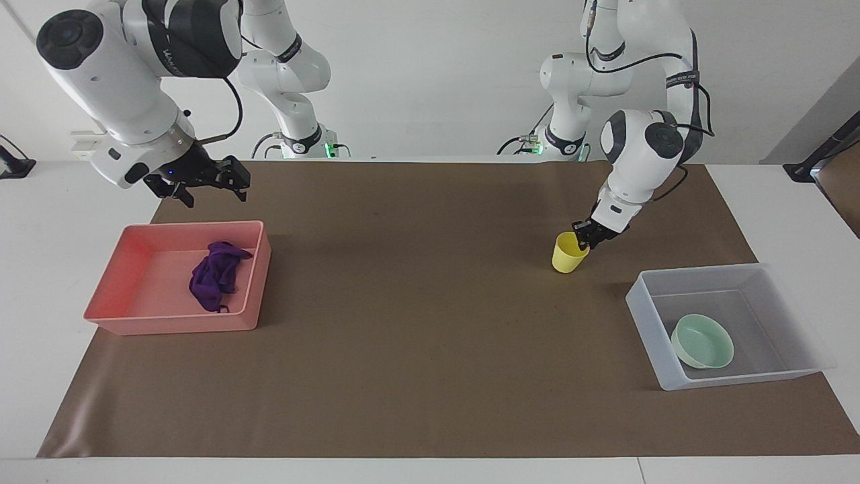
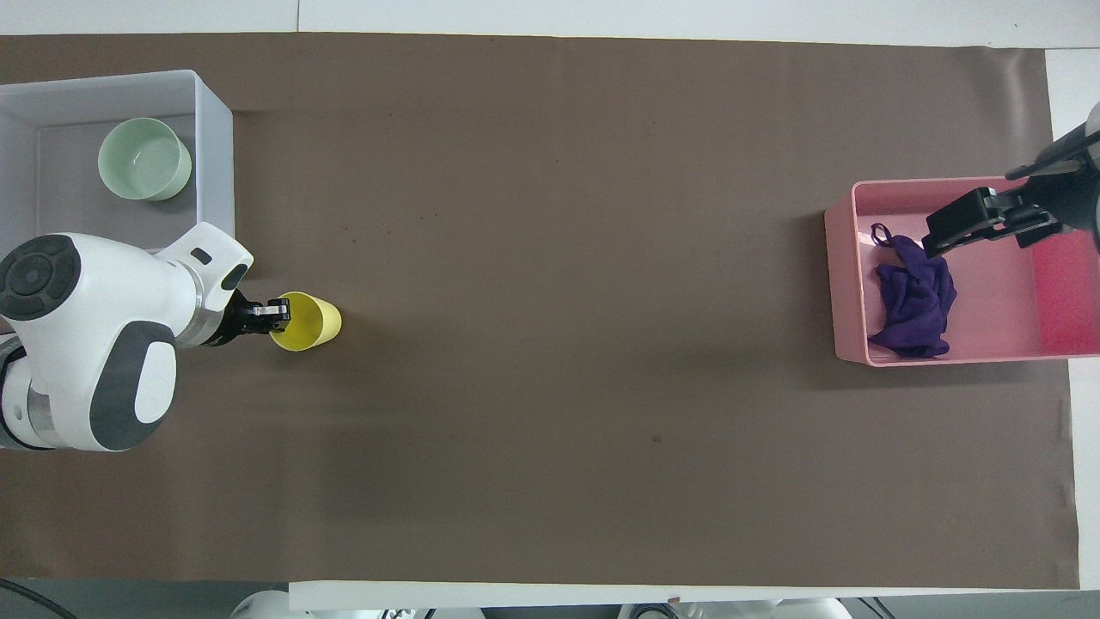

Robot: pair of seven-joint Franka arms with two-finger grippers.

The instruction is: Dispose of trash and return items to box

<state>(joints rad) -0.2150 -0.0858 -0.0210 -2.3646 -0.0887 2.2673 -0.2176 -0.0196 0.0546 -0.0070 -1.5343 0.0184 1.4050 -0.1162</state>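
- Brown paper [image 1: 416, 323] covers the white table; the yellow cup [image 1: 569, 253] serves as the landmark.
- Left gripper [image 1: 586, 236] is at the cup's rim, its fingers closed narrow on the rim's edge; the cup tilts slightly.
- Grey-white box [image 1: 793, 316] sits near the cup, farther from the robots and toward the left arm's end of the table; the green bowl [image 1: 703, 341] lies inside it.
- Pink tray [image 1: 144, 296] sits well apart from the cup, at the right arm's end; the purple cloth [image 1: 213, 275] lies inside it.
- Right gripper [image 1: 205, 183] hangs over the tray, fingers spread wide, holding nothing.
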